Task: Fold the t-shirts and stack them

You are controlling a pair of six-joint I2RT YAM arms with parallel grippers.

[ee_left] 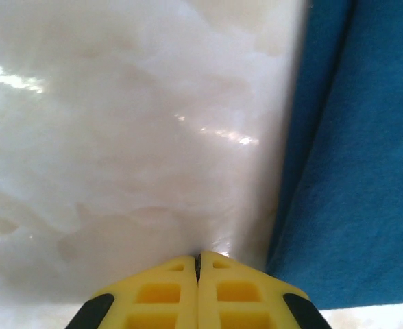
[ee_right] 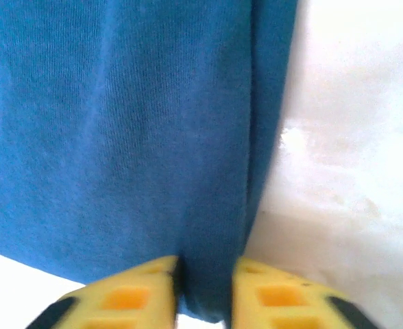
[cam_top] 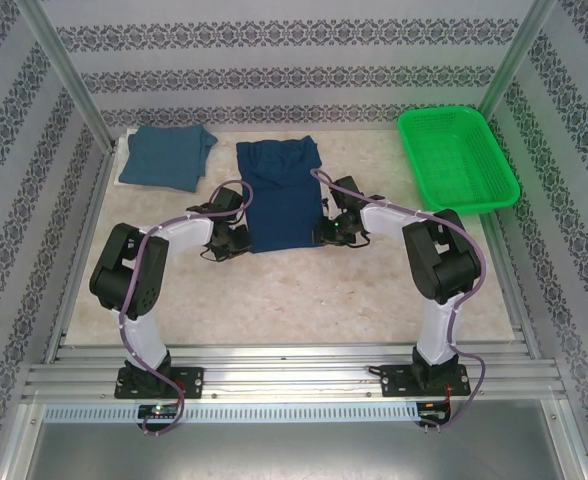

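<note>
1. The dark navy blue soft cloth t-shirt (cam_top: pixel 279 195) lies flat mid-tabletop (cam_top: pixel 294 300) as a rough rectangle. Its hem is toward the arm bases and its neckline is at the far end. Both grippers sit at its near corners.
2. The left gripper (ee_left: pixel 198 264) is at the shirt's near-left corner. Its yellow fingers are pressed fully together with nothing between them. The wrist view shows the cloth edge just to their right, not touching them, so this pinch looks to have missed.
3. The right gripper (ee_right: pixel 205 274) is at the shirt's near-right corner. It is closed narrowly on the shirt's side edge, with blue cloth running up between its fingers.
4. The step appears to be lifting the hem to fold it toward the neckline. To do it well, the left gripper should reopen, shift sideways onto the shirt and get all the cloth layers at that corner between its fingers before it closes. Both corners should then rise together at equal height. Pulling with the right side alone would likely twist the fold.
5. Past the shirt's far-left corner lies the lighter teal-blue cloth t-shirt (cam_top: pixel 164 158), already folded. It probably marks the place for the stack.
6. Well off to the shirt's far right sits the green plastic mesh basket (cam_top: pixel 459 155), which plays no part in this step.
</note>
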